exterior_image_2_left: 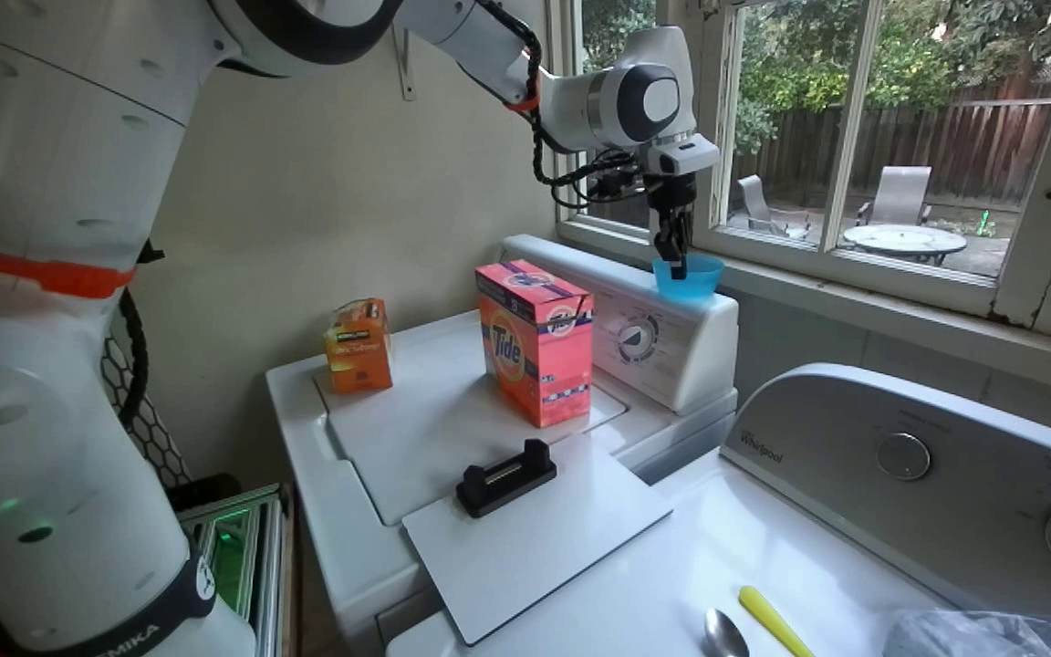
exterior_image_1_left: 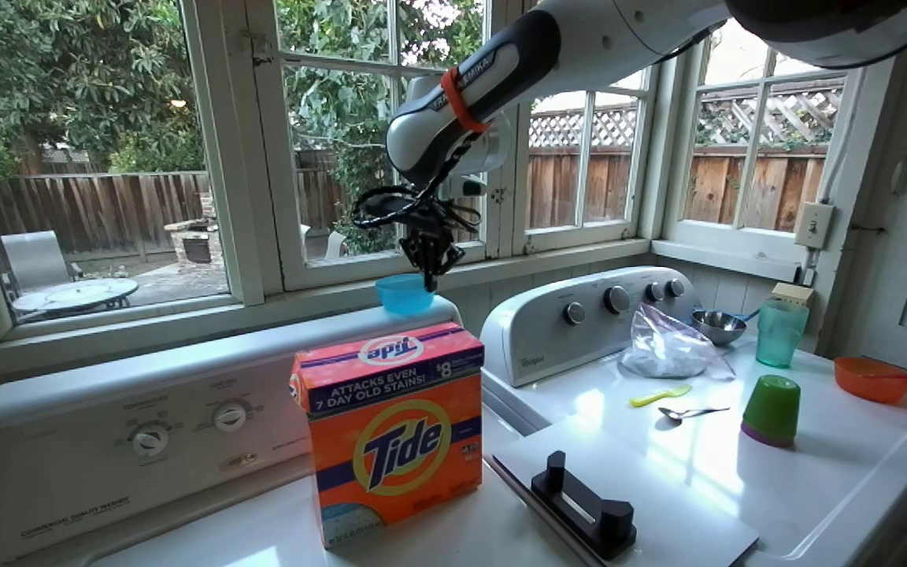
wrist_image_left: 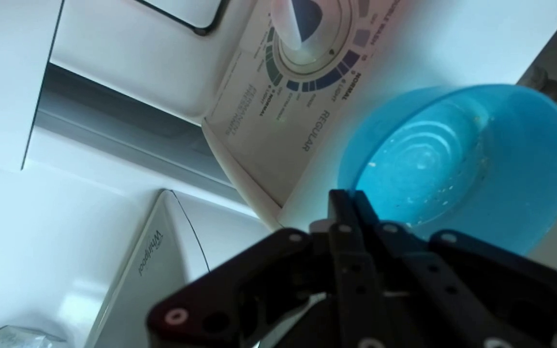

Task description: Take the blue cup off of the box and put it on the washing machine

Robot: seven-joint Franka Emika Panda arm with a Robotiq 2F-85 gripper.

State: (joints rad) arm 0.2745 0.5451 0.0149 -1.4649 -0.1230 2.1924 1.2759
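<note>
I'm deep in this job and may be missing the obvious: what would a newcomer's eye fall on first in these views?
Probably the big orange Tide box, standing upright on the washer lid in both exterior views. Next, the light-blue cup by the window, at the end of the washer control panel, with the black fingers closed on its rim. After that, the vivid green cup on the Whirlpool machine alongside.

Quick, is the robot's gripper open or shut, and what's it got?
Gripper: closed, pinching the rim of the blue cup.
</note>
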